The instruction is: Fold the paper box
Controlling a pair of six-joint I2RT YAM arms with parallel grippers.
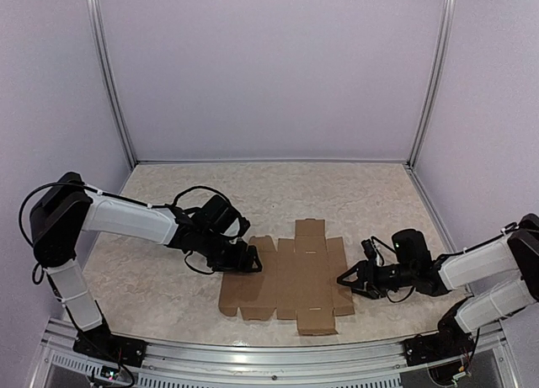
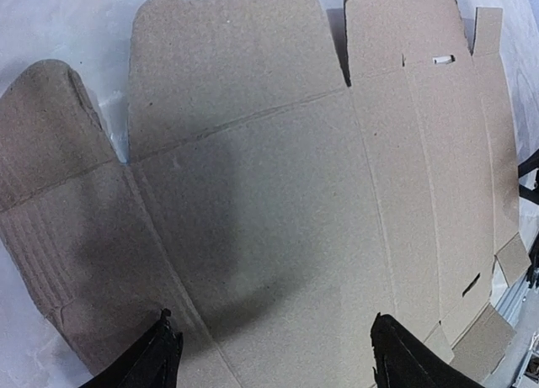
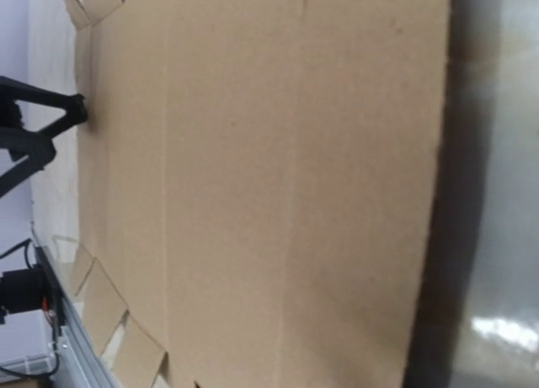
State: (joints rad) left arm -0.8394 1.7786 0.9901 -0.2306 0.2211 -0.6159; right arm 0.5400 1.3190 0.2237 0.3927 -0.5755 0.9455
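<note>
Progress: barely begun, as I judge it; nothing about the paper box [image 1: 290, 279] has been turned up from flat.
Box position: it lies on the table [image 1: 168, 203] as one cut sheet, spread out between the two arms and nearer the front edge than the back wall.
Box condition: the creases show as faint lines across the brown card, the cut-outs and slots are unmated, and every side and wing rests on the tabletop.
Left pincer: the left pincer [image 1: 248, 260] hangs at the sheet's left edge, and its wrist view shows both dark fingertips [image 2: 156, 358] spread wide above the card with nothing between them, so it is released.
Right pincer: the right pincer [image 1: 345, 279] sits low at the sheet's right edge. Its own fingers do not show in its wrist view, and from above I cannot tell whether it is released or pinching the card's edge.
Done so far: both arms are brought to opposite sides of the sheet, no more than that.
Left to do: by my estimate all of the folding, meaning raising the long walls along their creases, tucking in the end wings, closing the lid and seating its tabs.
Likely next need: one side pinned down while the other lifts a wall, since a loose sheet would probably slide on the smooth top.
</note>
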